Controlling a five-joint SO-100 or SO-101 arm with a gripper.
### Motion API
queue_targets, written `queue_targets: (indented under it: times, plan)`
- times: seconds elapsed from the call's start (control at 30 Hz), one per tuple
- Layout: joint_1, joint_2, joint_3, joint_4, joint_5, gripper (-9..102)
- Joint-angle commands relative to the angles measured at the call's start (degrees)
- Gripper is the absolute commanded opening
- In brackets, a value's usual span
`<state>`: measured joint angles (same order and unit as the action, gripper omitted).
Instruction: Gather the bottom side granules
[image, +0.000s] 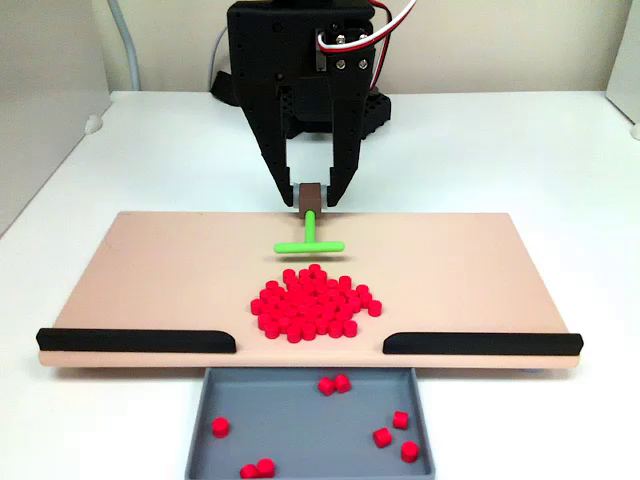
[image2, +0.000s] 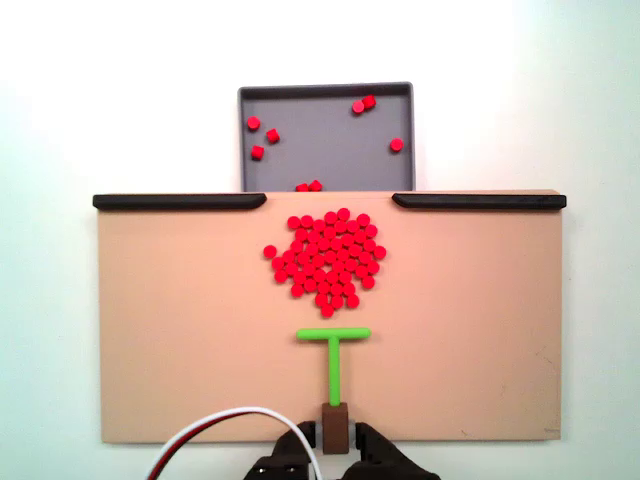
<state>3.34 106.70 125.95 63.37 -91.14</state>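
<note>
On the tan board (image: 150, 270), red granules (image: 315, 303) heaped, jaws clamped on green stick's brown block

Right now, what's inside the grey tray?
The grey tray holds a few loose red granules, spread apart, some paired. In a fixed view the board edge partly hides two by the gap.
</note>
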Motion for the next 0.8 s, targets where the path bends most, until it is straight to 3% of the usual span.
queue_targets:
  times: [0.0,0.77]
  plan:
    - [-0.09,-0.09,-0.26,-0.26,-0.44,0]
    - [0.18,-6.06,-1.85,-1.58,-1.49,0]
